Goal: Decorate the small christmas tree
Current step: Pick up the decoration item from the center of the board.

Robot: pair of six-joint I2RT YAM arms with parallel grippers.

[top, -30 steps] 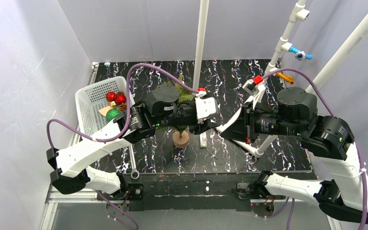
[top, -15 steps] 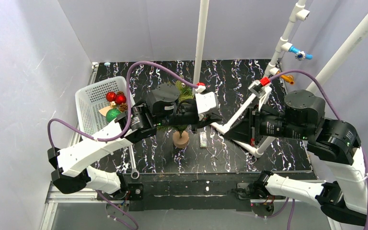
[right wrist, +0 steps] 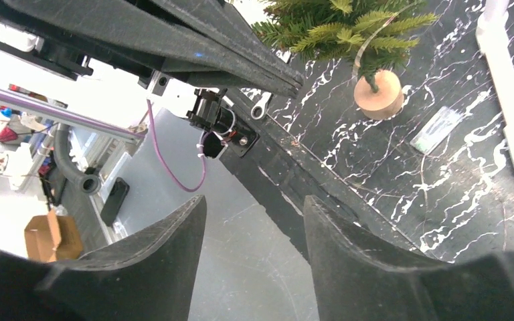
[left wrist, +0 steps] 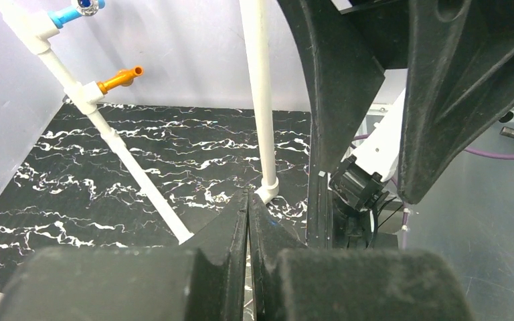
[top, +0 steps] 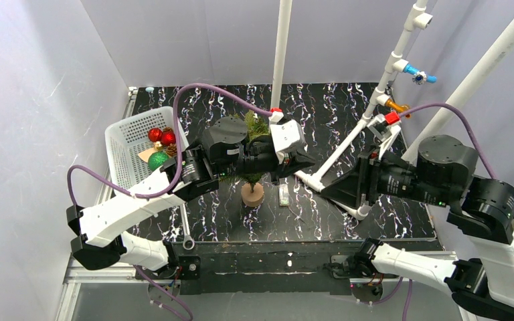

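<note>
From above, the small christmas tree [top: 258, 127] stands upright on the desk [top: 321, 221], and the left gripper [top: 304, 162] reaches across its branches as if to hang something. The left wrist view shows it clenched, perhaps pinching something thin. The right wrist view shows the right gripper [right wrist: 254, 221] released and empty, apart from the tree.

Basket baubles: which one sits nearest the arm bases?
The green bauble, the only green one. The red baubles lie behind it, further back in the white basket.

Black marbled table [top: 321, 114]: white basket [top: 124, 137] left, small christmas tree [top: 252, 192] centre, clear packet [top: 284, 194] just beside base.
</note>
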